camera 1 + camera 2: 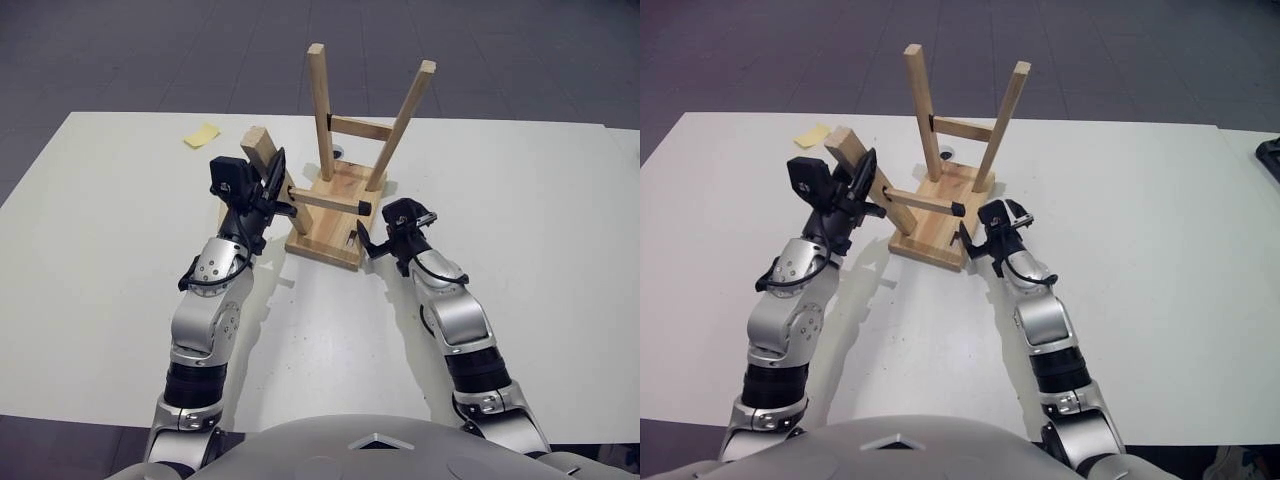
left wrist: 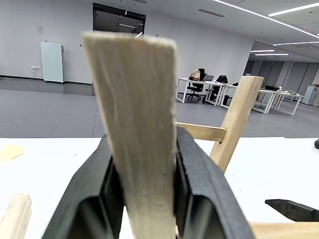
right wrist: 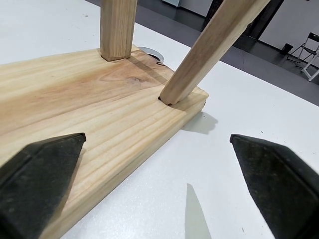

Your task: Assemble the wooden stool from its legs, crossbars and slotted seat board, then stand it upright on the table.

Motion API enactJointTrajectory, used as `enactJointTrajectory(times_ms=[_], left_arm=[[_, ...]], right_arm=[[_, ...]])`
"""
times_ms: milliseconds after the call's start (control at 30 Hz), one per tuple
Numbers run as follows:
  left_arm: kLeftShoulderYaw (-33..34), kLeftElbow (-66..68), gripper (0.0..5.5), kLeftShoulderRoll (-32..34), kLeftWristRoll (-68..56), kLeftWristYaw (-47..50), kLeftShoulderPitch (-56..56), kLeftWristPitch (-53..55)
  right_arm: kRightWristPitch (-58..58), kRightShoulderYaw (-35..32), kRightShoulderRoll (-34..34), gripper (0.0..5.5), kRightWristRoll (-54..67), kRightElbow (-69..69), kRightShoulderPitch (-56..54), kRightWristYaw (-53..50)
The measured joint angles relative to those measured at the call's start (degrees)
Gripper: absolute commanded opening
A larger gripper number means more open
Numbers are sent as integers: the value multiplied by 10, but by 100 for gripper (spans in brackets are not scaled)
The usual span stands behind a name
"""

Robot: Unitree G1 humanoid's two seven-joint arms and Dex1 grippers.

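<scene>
Left gripper (image 1: pixel 274 180) clenching a tilted leg (image 1: pixel 260 143), its crossbar (image 1: pixel 325 200) seemingly running toward the right gripper (image 3: pixel 157 139), spreading open at the flat-lying seat board (image 1: pixel 335 215), two upright legs (image 1: pixel 320 100) standing beyond.

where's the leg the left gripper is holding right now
In the head views the leg is clamped, tilted, in the left gripper at the left end of the seat board, left of the two legs already standing in the board.

Grey floor (image 1: pixel 150 50), white desks (image 2: pixel 279 94), ceiling strip lights (image 2: pixel 269 20)
</scene>
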Motion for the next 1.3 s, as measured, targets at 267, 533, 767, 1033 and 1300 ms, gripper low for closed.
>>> enactJointTrajectory(times_ms=[267, 533, 767, 1033, 1300], left_arm=[[7, 52, 103, -27, -2, -12, -39, -11], [27, 54, 103, -81, -15, -16, -50, -14], [36, 55, 193, -108, -31, -14, -53, 2], [42, 53, 318, -110, -33, -11, -70, 11], [100, -21, 458, -103, -81, 9, -143, 34]], right_arm=[[-1, -2, -4, 540, 0, 34, -25, 0], [-17, -9, -12, 540, 0, 52, -45, 2], [-27, -12, -12, 540, 1, 64, -50, 3], [-26, -13, -13, 540, 0, 72, -50, 4], [-27, -13, -13, 540, 1, 74, -50, 6]])
